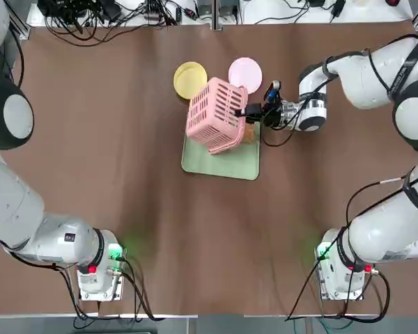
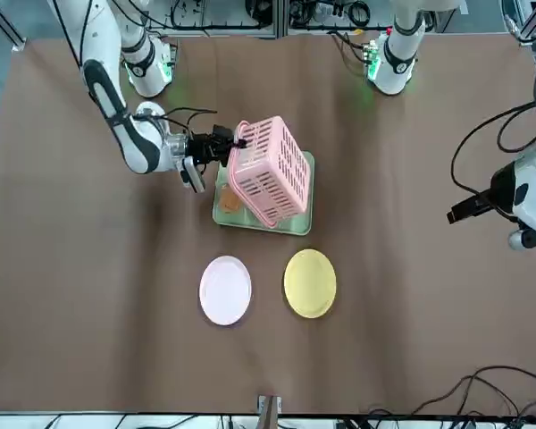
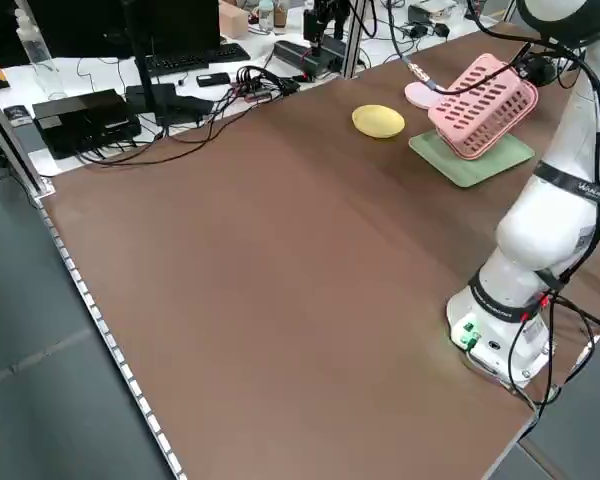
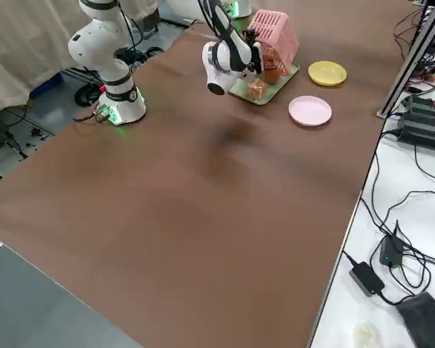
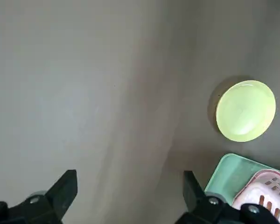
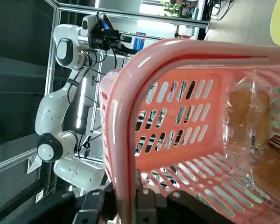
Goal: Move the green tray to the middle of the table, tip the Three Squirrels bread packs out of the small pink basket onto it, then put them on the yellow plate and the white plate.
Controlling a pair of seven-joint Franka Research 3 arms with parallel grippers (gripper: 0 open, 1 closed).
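Top view: green tray (image 1: 219, 161) lies near the middle of the brown surface (image 1: 111, 139). Pink basket (image 1: 216, 115) is tipped on its side above the tray, its grid bottom facing the left arm's side. Right gripper (image 1: 249, 112) reaches in level from the right, its fingers closed on the basket's rim. Yellow plate (image 1: 190, 79) and white plate (image 1: 245, 72) sit side by side just beyond the tray, both bare. Left arm is parked at the surface's left edge.

Front view: basket (image 2: 268, 170) leans with its open mouth toward the right gripper (image 2: 230, 146). One orange-brown bread pack (image 2: 230, 201) lies on the tray (image 2: 299, 219) under the basket's rim. White plate (image 2: 225, 290) and yellow plate (image 2: 310, 282) are well apart from the tray.

Left side view: tilted basket (image 3: 483, 106) above the tray (image 3: 480, 165); yellow plate (image 3: 378, 121) beside them.

Right side view: bread packs (image 4: 259, 88) rest on the tray's near end at the basket's (image 4: 275, 38) mouth; how many cannot be told.

Left wrist view: left gripper (image 5: 130, 198) hangs high over bare surface, fingers (image 5: 65, 189) spread wide, holding nothing; yellow plate (image 5: 245, 110) and a tray corner (image 5: 233, 172) below.

Right wrist view: fingers (image 6: 144, 203) clamp the basket rim (image 6: 121, 154); a clear bread pack (image 6: 252, 116) sits inside, against the grid wall
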